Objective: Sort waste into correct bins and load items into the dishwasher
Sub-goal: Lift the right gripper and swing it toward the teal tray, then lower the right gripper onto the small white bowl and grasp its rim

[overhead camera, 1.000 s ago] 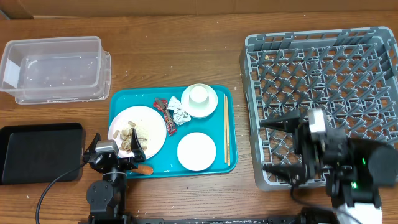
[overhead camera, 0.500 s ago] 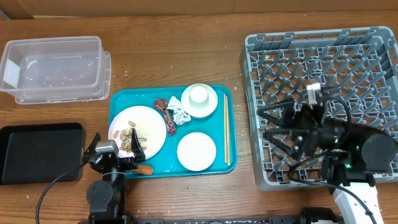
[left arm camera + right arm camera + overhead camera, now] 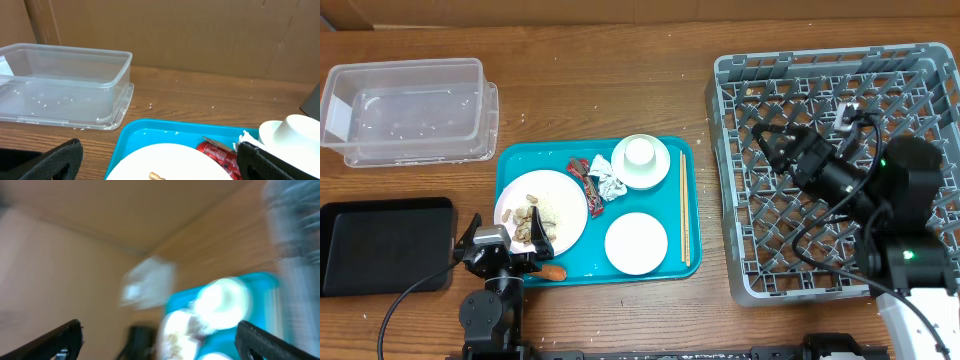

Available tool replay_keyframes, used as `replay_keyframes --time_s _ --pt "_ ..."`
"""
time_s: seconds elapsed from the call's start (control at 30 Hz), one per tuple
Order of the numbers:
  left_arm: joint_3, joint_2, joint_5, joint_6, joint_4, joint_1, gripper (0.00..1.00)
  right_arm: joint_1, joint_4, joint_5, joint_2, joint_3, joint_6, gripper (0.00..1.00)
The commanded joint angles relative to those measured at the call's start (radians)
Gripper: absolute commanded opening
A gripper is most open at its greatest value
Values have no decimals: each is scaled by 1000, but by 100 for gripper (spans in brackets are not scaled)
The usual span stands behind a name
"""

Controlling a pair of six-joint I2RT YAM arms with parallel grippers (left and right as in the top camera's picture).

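Note:
On the teal tray point(image 3: 515, 165) a large white plate point(image 3: 560, 200) holds beige food scraps point(image 3: 531, 221); an orange carrot piece point(image 3: 552, 271) lies at its front edge. A red wrapper point(image 3: 583, 171) and a silvery-white wrapper point(image 3: 608, 184) lie mid-tray, beside a cup on a small plate point(image 3: 640, 160), another small plate point(image 3: 636, 243) and chopsticks point(image 3: 684, 208). My left gripper point(image 3: 505, 250) is open and empty at the plate's near edge; its view shows the plate point(image 3: 170, 157) and red wrapper point(image 3: 220, 152). My right gripper point(image 3: 767, 148) is open and empty over the grey dish rack point(image 3: 920, 60); its view is blurred.
The clear tub point(image 3: 405, 110) stands at the back left, also in the left wrist view point(image 3: 65, 82). The black tray point(image 3: 380, 245) lies at the front left, beside my left arm. The dish rack fills the right side of the table.
My right arm has moved from the rack's front edge and swung toward its middle, gripper now pointing left at the teal tray. The left arm has not moved.

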Motion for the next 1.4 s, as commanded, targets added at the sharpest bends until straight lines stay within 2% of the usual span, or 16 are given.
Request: replay_keyframes --time_s 0.0,0.13,0.2,0.37,0.5,0.7,0.93,1.17,1.37 --pt "-4 -12 2 19 2 3 100 66 -139 417 35 180 -271 100" --pt "-4 -12 2 19 2 3 100 190 -304 570 79 346 -282 99" --pt "-4 -12 2 19 2 3 100 279 -370 579 105 418 -278 100" --pt "-4 -12 2 19 2 3 100 505 -432 594 194 465 -210 100" --pt "-4 -12 2 19 2 3 100 629 -489 603 357 466 -106 100" --pt "-4 -12 2 19 2 3 100 774 -499 589 646 482 -61 100" --pt "-4 -12 2 19 2 3 100 817 -476 544 740 503 -54 100" --pt "-4 -12 2 19 2 3 100 823 -480 504 769 502 42 99" --pt "-4 -12 2 19 2 3 100 858 -451 504 843 502 121 88"
